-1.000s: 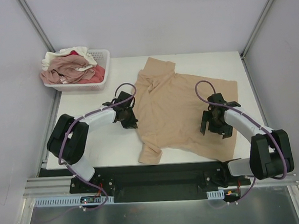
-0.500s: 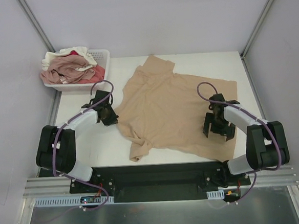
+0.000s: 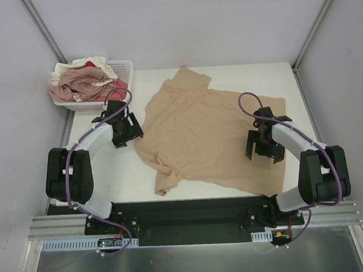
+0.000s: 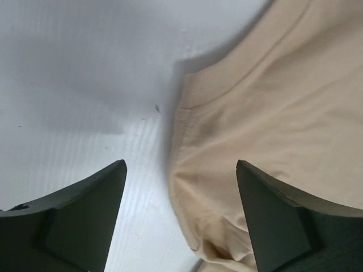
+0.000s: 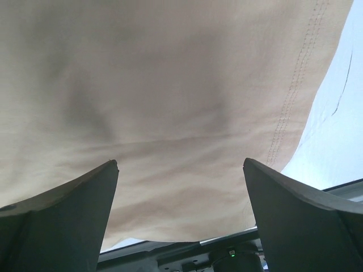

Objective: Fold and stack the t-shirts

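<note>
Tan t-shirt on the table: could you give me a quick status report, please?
Left gripper open, empty, beside tan t-shirt. Right gripper open over its hem end. Shirt spread out, unfolded, near sleeve bunched. Nothing in the way.

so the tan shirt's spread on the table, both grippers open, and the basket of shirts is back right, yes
No: the basket sits at the back left corner, as the top view shows. The tan shirt is spread on the table, and the left gripper and right gripper are open.
</note>
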### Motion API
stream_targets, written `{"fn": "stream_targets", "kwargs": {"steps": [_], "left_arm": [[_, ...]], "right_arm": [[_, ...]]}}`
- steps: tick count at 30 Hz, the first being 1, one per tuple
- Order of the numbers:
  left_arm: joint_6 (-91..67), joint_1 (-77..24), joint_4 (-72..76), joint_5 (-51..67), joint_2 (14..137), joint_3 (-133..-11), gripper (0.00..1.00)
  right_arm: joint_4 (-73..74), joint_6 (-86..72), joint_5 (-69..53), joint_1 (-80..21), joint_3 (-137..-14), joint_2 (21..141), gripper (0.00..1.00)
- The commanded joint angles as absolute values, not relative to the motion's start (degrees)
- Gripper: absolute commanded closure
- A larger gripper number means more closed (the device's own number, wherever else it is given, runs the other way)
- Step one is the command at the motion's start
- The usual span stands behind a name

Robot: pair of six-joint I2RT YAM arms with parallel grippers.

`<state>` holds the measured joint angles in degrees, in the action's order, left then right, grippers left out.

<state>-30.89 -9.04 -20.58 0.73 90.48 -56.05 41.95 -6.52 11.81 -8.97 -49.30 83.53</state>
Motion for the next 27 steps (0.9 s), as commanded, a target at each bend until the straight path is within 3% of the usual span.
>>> {"fn": "stream_targets", "kwargs": {"steps": [1,2,3,9,13,18,20,24,27], "left_arm": [[-31.6,-12.6,-22.0,6.3,82.8,-55.2,0.14],[-32.2,-16.4,-22.0,6.1,80.6,-54.2,0.04],[-33.1,-18.6,-22.1,5.5,76.3,-52.1,0.01],[-40.6,-37.7,-22.6,4.6,68.1,-47.2,0.01],[-47.5,-47.5,-26.4,-1.6,71.4,-48.2,0.01],[-52.7,-52.1,-37.5,-9.8,78.1,-53.0,0.01],[-53.7,-52.6,-40.1,-12.1,81.5,-54.3,0.03],[-53.5,-52.7,-41.3,-13.4,85.9,-56.4,0.25],[-54.1,-52.7,-41.2,-14.4,86.9,-57.0,0.27]], "right_arm": [[43.3,-4.9,11.6,-10.8,-51.4,78.1,0.03],[43.7,-5.0,11.8,-11.2,-51.4,77.6,0.03],[43.9,-5.2,12.1,-11.9,-51.3,77.3,0.03],[43.6,-6.8,12.4,-12.6,-48.4,75.9,0.03],[43.0,-6.9,11.6,-12.6,-46.5,75.3,0.03],[42.2,-6.5,11.8,-12.6,-44.6,74.3,0.03],[42.0,-6.5,11.9,-12.6,-44.6,74.4,0.03],[41.5,-6.4,11.9,-12.6,-44.3,75.1,0.03],[41.4,-6.3,12.4,-12.6,-44.0,75.5,0.03]]}}
